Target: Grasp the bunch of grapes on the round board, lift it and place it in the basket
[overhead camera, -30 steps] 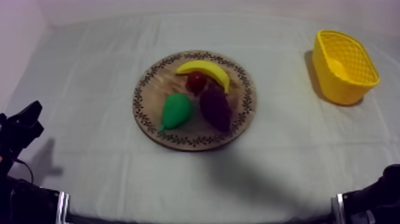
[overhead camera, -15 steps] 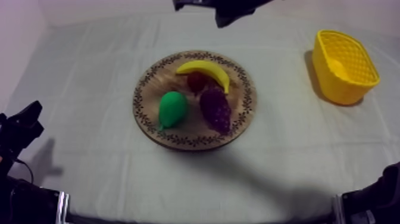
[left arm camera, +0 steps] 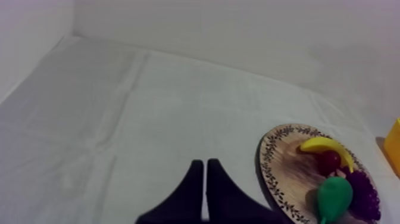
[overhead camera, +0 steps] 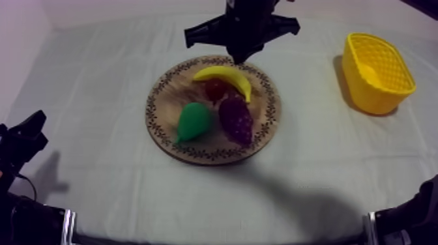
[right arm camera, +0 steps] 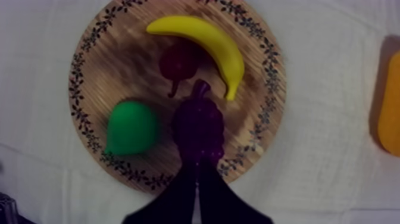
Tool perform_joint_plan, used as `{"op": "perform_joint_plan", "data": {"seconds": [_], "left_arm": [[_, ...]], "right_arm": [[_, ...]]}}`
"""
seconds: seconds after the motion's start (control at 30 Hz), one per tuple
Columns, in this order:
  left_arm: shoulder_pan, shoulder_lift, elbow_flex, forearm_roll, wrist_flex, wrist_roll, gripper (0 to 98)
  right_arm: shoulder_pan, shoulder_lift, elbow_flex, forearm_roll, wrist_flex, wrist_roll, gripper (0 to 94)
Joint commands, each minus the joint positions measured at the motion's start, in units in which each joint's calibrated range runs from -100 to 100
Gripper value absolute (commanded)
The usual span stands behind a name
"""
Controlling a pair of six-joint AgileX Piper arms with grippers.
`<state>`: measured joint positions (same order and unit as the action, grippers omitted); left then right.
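The dark purple bunch of grapes [overhead camera: 236,119] lies on the round wooden board [overhead camera: 163,107], right of the green pear [overhead camera: 193,120] and below the small red fruit [overhead camera: 215,90] and the banana [overhead camera: 225,77]. My right gripper [overhead camera: 240,57] hangs over the board's far rim. In the right wrist view its fingers lie together as a narrow wedge [right arm camera: 195,173] just short of the grapes [right arm camera: 198,128]. My left gripper [overhead camera: 36,124] rests low at the table's left side, shut on nothing [left arm camera: 205,165]. The yellow basket [overhead camera: 378,72] stands at the far right.
Grey-white cloth lies bare around the board and between the board and the basket. In the left wrist view the board [left arm camera: 274,167] with the fruit sits off to the side, and the basket's edge [left arm camera: 394,143] shows beyond it.
My right arm has come in from the far edge and moved down to the board's far rim. The fruit and my left arm stay put.
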<state>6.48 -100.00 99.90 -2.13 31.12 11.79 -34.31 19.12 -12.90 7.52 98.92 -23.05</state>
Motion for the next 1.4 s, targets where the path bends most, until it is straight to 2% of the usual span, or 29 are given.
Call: {"op": "perform_joint_plan", "data": {"seconds": [0.0,0.03,0.07,0.23,0.3,0.37,0.47,0.67,1.07,1.37], "left_arm": [[-0.01,0.00,-0.01,0.00,0.00,0.01,0.1],[-0.01,0.00,-0.01,0.00,0.00,0.01,0.1],[-0.01,0.00,-0.01,0.00,0.00,0.01,0.1],[-0.01,0.00,-0.01,0.00,0.00,0.01,0.1],[-0.01,0.00,-0.01,0.00,0.00,0.01,0.1],[-0.01,0.00,-0.01,0.00,0.00,0.01,0.1],[-0.01,0.00,-0.01,0.00,0.00,0.01,0.1],[-0.01,0.00,-0.01,0.00,0.00,0.01,0.1],[-0.01,0.00,-0.01,0.00,0.00,0.01,0.1],[-0.01,0.00,-0.01,0.00,0.00,0.01,0.1]], "right_arm": [[0.15,0.03,0.05,-0.37,0.27,0.09,0.7],[0.29,0.01,0.18,-0.59,0.27,0.07,3.2],[0.42,-0.05,0.35,-0.80,0.27,-0.05,9.8],[0.84,-0.73,1.28,-1.09,0.27,-1.02,67.8],[0.88,-0.93,1.60,-1.09,0.27,-1.12,80.3],[0.88,-1.02,1.96,-1.06,0.25,-1.15,86.6],[0.88,-0.87,2.89,-1.13,0.19,-1.11,90.6],[1.15,1.27,5.98,-2.17,-1.23,-0.42,92.4],[2.16,9.94,12.88,-5.71,-17.05,2.47,92.1],[3.01,16.49,12.41,-6.86,-23.03,4.12,87.6]]}}
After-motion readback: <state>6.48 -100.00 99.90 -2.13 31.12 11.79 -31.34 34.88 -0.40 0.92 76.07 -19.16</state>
